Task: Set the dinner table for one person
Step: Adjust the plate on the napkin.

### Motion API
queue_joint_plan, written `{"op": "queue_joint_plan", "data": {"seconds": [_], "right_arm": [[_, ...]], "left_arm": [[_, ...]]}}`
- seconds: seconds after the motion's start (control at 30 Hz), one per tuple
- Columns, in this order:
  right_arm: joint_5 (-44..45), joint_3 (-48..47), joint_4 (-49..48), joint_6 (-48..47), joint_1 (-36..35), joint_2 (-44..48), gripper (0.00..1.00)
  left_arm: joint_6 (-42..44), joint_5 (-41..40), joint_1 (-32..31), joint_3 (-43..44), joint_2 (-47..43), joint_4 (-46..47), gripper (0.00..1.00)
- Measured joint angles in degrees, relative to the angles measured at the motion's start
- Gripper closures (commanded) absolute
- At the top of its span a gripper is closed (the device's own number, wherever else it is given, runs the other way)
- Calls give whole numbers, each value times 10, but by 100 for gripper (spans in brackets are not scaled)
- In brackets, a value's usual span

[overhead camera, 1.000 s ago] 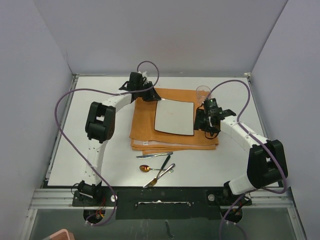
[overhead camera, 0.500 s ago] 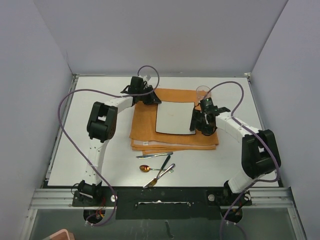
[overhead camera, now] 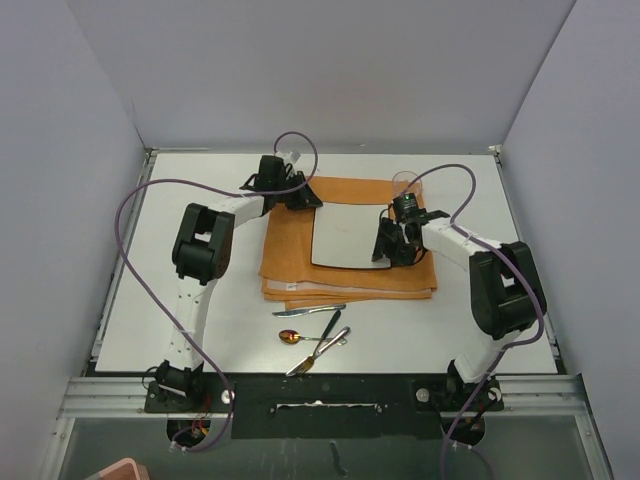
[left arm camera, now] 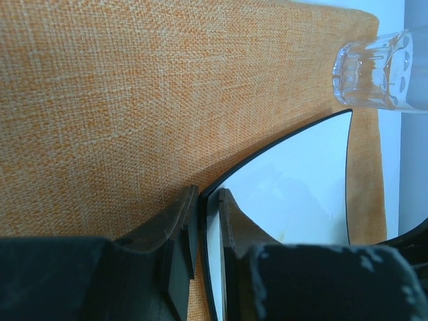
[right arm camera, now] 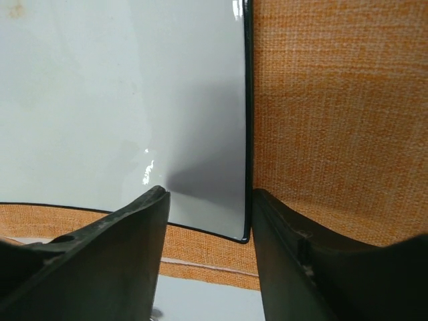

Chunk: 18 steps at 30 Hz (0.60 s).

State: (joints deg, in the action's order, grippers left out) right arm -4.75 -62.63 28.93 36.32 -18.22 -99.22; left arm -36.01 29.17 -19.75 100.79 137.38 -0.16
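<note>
From above, the worktop is filling the middle of the view, with both arm bases sitting at its near edge. An orange cloth is lying at its centre, carrying a square white plate. A clear glass is standing at the cloth's far right corner. A knife, spoon and fork are lying near the cloth's near edge.

The left wrist view is showing the left jaws pinching the plate's dark rim, one finger on each side of it.

In the right wrist view, the right jaws are standing spread, straddling the plate's edge near a corner: one finger is hanging over the plate, the other over the cloth.
</note>
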Motion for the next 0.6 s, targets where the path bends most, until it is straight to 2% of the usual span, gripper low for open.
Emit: {"op": "queue_joint_plan", "data": {"seconds": [0.17,0.27,0.33,0.6], "right_arm": [[13,0,7,4,-2,0,83],[7,-3,7,17,-1,0,89],[5,-7,3,20,-2,0,97],[9,-12,-12,21,-3,0,98]], "left_arm": [[1,-1,1,-2,0,4,100],[2,-4,5,-2,0,4,100],[2,-5,10,-2,0,3,100],[3,-12,19,-2,0,2,100]]}}
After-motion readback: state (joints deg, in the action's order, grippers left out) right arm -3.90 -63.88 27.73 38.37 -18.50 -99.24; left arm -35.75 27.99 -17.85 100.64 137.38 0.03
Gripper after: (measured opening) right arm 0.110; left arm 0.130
